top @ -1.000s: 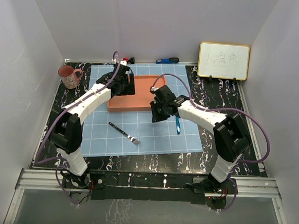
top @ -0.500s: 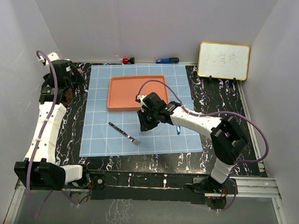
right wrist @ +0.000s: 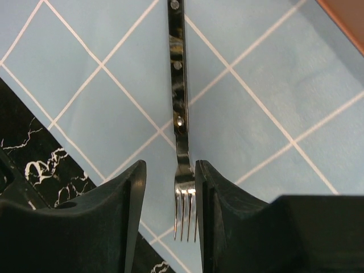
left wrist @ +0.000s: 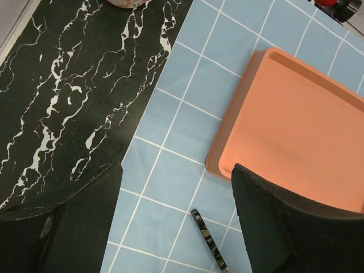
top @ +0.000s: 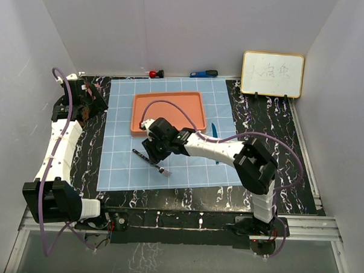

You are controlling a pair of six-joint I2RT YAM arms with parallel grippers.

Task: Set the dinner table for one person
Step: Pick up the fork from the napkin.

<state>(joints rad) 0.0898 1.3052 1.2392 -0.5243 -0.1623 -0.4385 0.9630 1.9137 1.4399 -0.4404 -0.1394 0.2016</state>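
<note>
Right wrist: right gripper (right wrist: 169, 193) narrowly parted astride fork (right wrist: 176, 85) neck, nothing clamped; left gripper (left wrist: 179, 187) wide, empty, well left of fork; table (top: 273, 116) beneath fork, under cloth (top: 192, 170). Risk of skewing fork by closing off-centre.

Black white-veined dinner table (top: 268, 119) — orange tray (top: 170, 119).

Large rect. flat counter (top: 268, 118), black w/ white marble-like veins, lies level. Veined surface shows at L, R and near margins. Metal rail (top: 178, 224) runs along front edge.
</note>
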